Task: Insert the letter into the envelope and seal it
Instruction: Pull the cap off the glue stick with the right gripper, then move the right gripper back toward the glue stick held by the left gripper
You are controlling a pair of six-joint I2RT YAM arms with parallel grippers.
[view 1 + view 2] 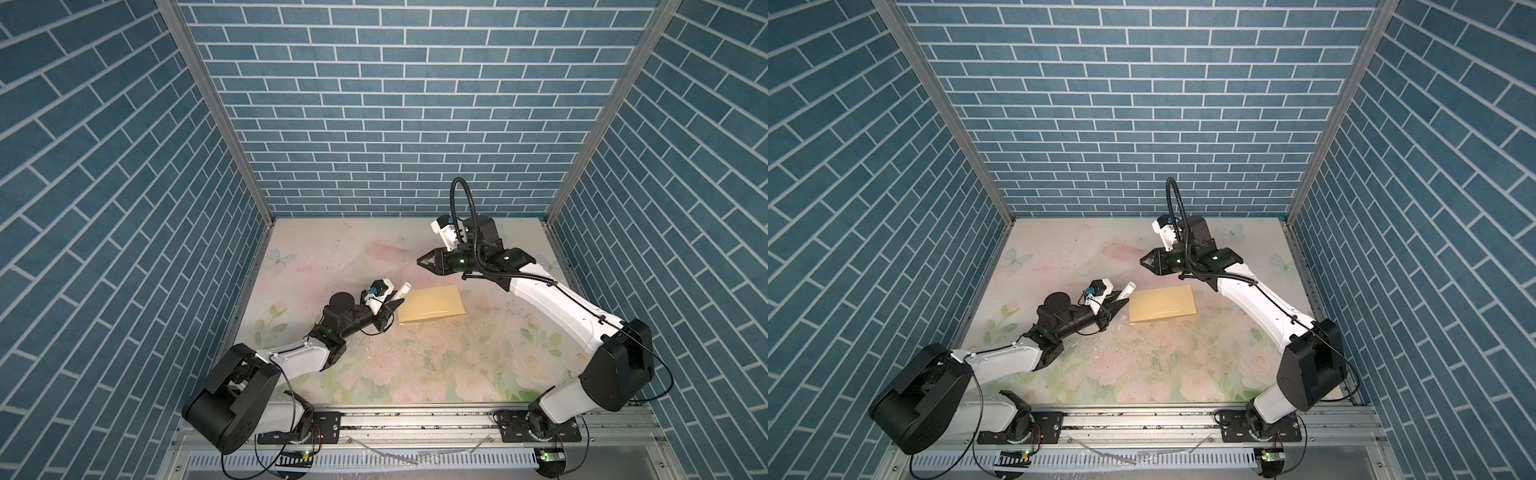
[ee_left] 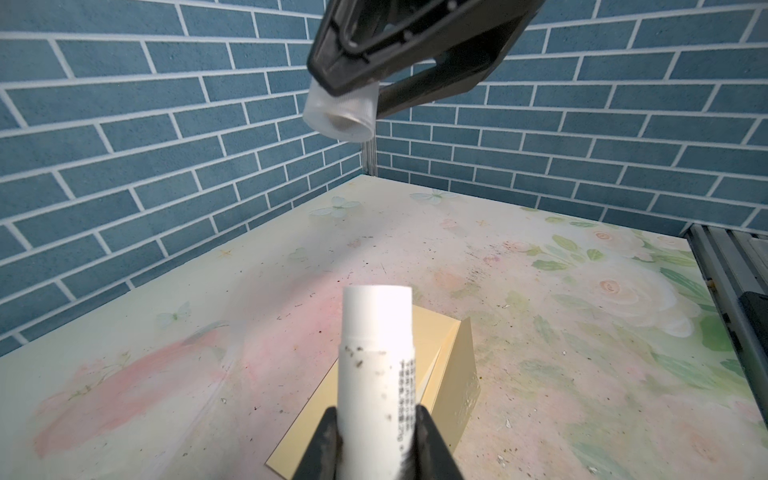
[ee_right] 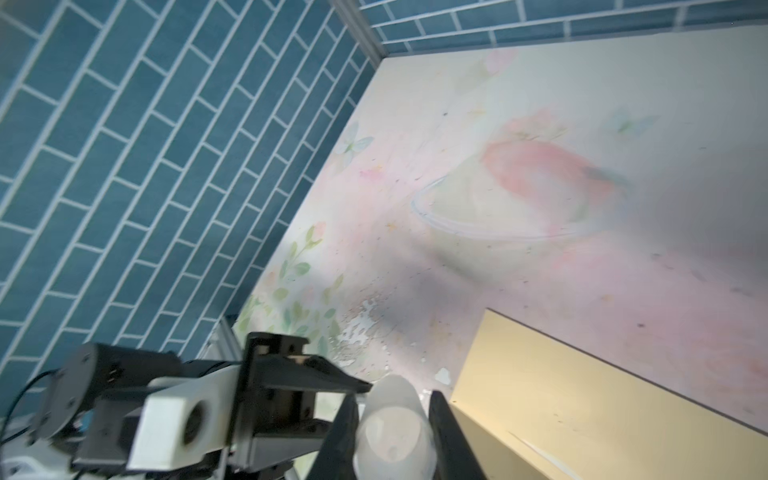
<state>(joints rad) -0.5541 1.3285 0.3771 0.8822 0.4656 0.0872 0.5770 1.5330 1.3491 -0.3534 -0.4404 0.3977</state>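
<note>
The yellow envelope (image 1: 432, 305) (image 1: 1163, 304) lies flat in the middle of the table. In the left wrist view a strip of the envelope (image 2: 449, 365) along one edge stands slightly raised and carries a shiny patch. The letter is hidden. My left gripper (image 1: 390, 309) (image 1: 1121, 305) (image 2: 376, 419) sits at the envelope's left end, shut on a white glue stick (image 1: 402, 291) (image 2: 376, 353) that points up over the paper. My right gripper (image 1: 424, 262) (image 1: 1145, 261) (image 3: 395, 403) hangs in the air beyond the envelope (image 3: 582, 395), shut on a translucent cap (image 3: 392, 428) (image 2: 340, 112).
The floral table mat (image 1: 415, 365) is speckled with dark specks and small white flakes near the envelope's left end. Blue brick-pattern walls (image 1: 395, 104) close in the back and both sides. A metal rail (image 1: 415, 419) runs along the front edge between the arm bases.
</note>
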